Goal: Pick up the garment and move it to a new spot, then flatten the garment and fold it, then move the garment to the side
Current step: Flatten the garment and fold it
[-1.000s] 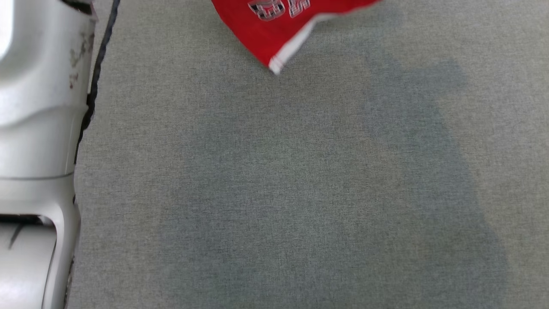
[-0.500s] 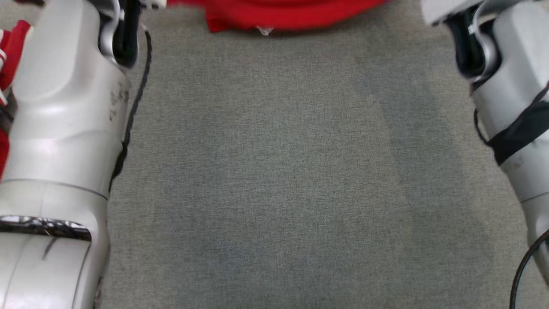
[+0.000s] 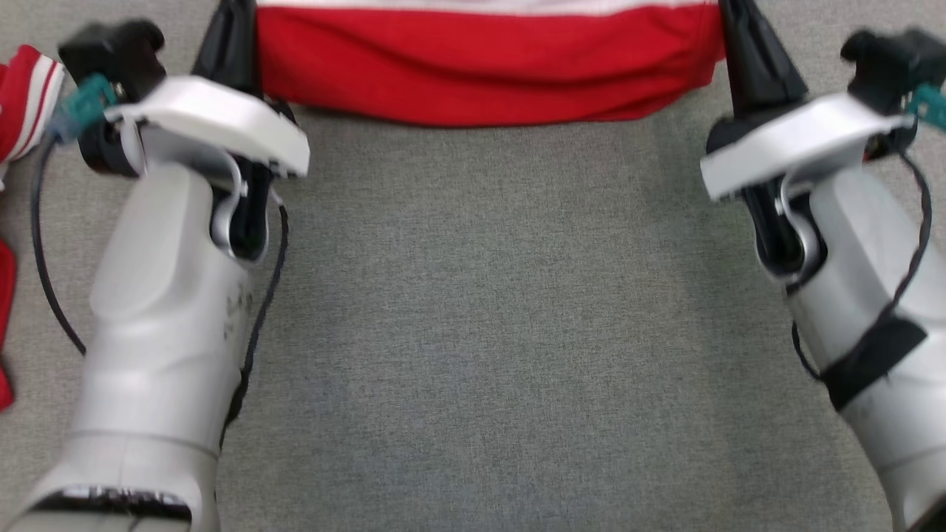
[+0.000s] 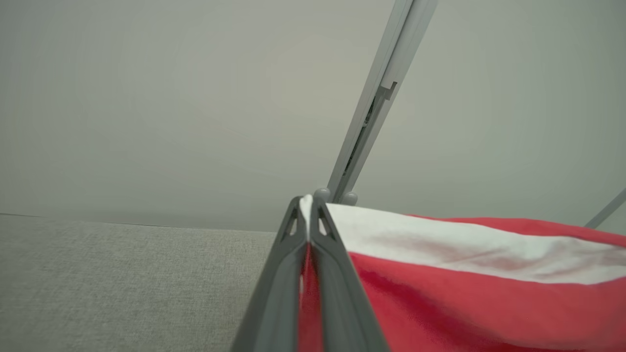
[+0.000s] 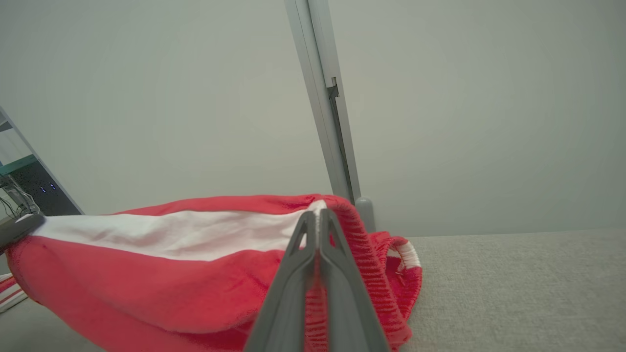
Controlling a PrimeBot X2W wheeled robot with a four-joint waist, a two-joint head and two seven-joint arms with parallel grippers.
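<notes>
Left gripper (image 4: 308, 208) was clamped on white-banded garment (image 3: 488, 74) edge, right gripper (image 5: 318, 217) on opposite end. Garment spanned between fingertips, sagging onto grey surface (image 3: 488, 332) beneath. Risk: shallow tip pinch could slip if arms spread; uneven lowering could cause wrinkles.

One red garment (image 3: 488, 74) is counted along the top of the frame. Two grippers are tallied: left gripper (image 3: 235, 29) upper left, right gripper (image 3: 739, 29) upper right. One grey cloth surface (image 3: 488, 332) is noted underneath.

Grey cloth tabletop (image 3: 480, 332), metal post (image 4: 371, 112)
</notes>
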